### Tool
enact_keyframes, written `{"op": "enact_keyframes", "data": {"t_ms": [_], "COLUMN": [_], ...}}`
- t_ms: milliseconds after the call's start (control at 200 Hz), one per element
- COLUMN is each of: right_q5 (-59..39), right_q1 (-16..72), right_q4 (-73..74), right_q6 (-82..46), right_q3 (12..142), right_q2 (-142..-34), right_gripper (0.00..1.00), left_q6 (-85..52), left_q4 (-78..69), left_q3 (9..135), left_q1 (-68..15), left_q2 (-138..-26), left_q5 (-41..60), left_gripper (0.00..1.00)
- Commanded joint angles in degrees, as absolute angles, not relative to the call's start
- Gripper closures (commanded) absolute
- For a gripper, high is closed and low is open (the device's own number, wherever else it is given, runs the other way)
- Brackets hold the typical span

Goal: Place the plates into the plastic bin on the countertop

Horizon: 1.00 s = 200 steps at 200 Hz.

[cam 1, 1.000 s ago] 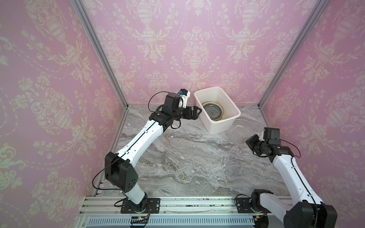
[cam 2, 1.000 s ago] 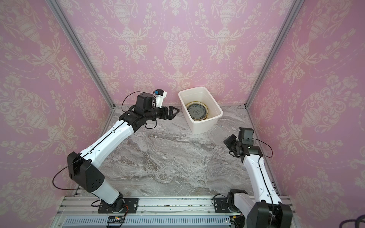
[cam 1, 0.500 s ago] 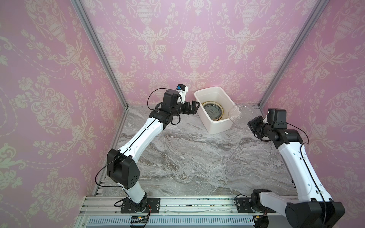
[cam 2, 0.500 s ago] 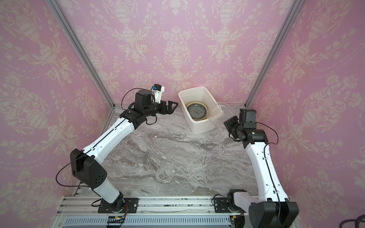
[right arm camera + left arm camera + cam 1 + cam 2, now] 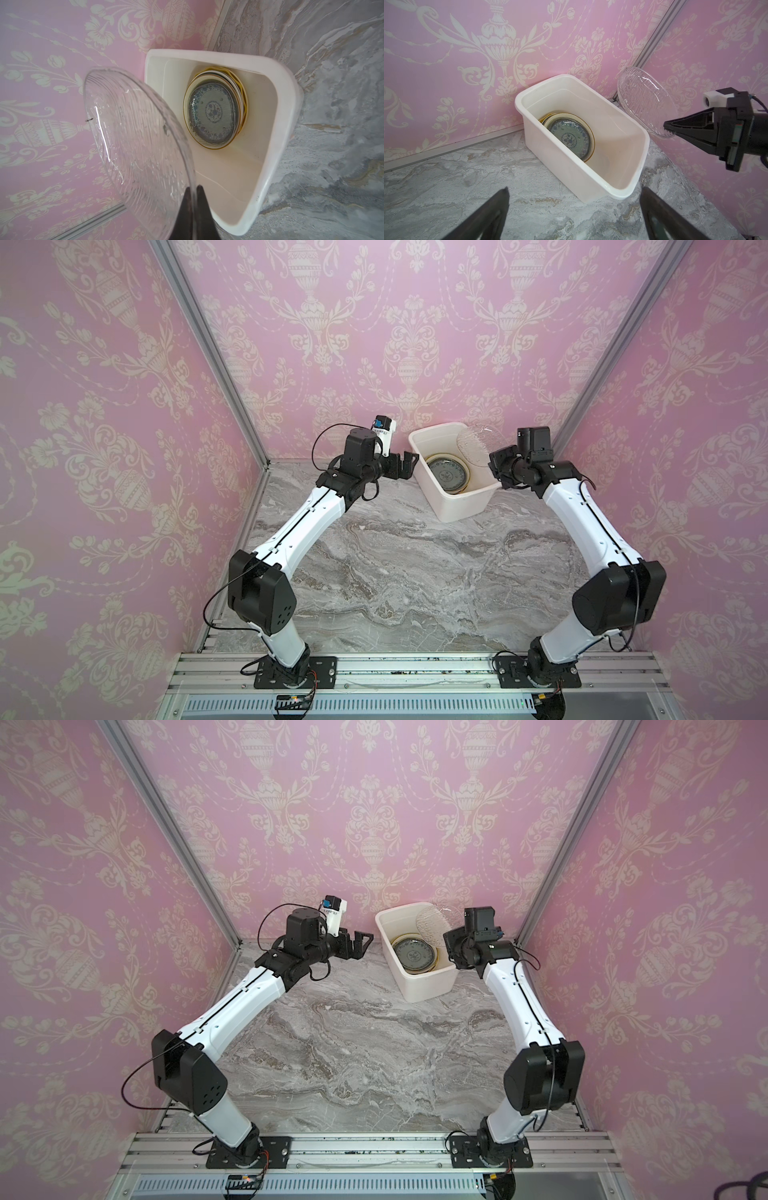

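The left fingers (image 5: pixel 492 214) stand wide apart and hold nothing. In both top views they hover over the surface (image 5: pixel 395 572) just beside the bin (image 5: pixel 461 504), their tips near its left rim but not touching it.

The bin sits at the back of the surface, close to the back wall (image 5: pixel 415 344). It is turned at a slant, so one corner comes nearest the wall. Inside, a stack (image 5: pixel 569 138) of plates lies toward the end by the wall, with a blue-patterned plate on top and yellow rims showing beneath. The bin's floor at the other end is bare.

Right of that, the glass plate (image 5: pixel 643 101) hangs in the air, tilted steeply on edge by the bin's right rim, between the bin and the corner post (image 5: pixel 652 35). It appears clear of the rim, though the gap looks narrow. The right fingers (image 5: pixel 186 214) are pinched tight on the plate's lower edge, one on each face.

In front of the bin, a broad stretch of marble lies open between the two arms.
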<state>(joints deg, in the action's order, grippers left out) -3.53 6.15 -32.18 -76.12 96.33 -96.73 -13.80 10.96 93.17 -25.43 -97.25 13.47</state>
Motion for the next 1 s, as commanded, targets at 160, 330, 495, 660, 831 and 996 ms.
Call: {"op": "enact_keyframes", "data": {"t_ms": [160, 330, 495, 660, 831, 996], "right_q5": [-3.3, -4.9, -5.2, -5.4, -5.3, -5.9], "right_q1": [7.7, 8.3, 9.0, 9.4, 9.5, 9.5], "right_q4": [-32.6, -33.1, -33.6, -34.0, -35.0, -36.6], "right_q6": [-78.6, -80.6, -83.1, -84.2, -83.6, -82.3], "right_q3": [112.1, 118.8, 120.5, 119.9, 120.1, 122.3], "right_q2": [-112.9, -120.9, -125.4, -128.0, -130.2, -132.8], "right_gripper": [1.0, 1.0, 1.0, 1.0, 1.0, 1.0], "left_q6": [-13.1, -13.2, -13.1, -13.1, -13.3, -12.7], "left_q4": [9.8, 10.9, 13.3, 15.3, 15.8, 17.4], "left_q3": [95.8, 100.3, 104.6, 106.9, 107.8, 110.2], "left_q1": [-22.6, -21.1, -20.2, -19.9, -19.8, -19.6], "left_q2": [-101.2, -104.9, -108.4, -110.2, -111.1, -112.7], "left_q5": [12.3, 12.7, 13.4, 14.0, 14.2, 14.4], "left_gripper": [0.01, 0.01, 0.01, 0.01, 0.01, 0.01]}}
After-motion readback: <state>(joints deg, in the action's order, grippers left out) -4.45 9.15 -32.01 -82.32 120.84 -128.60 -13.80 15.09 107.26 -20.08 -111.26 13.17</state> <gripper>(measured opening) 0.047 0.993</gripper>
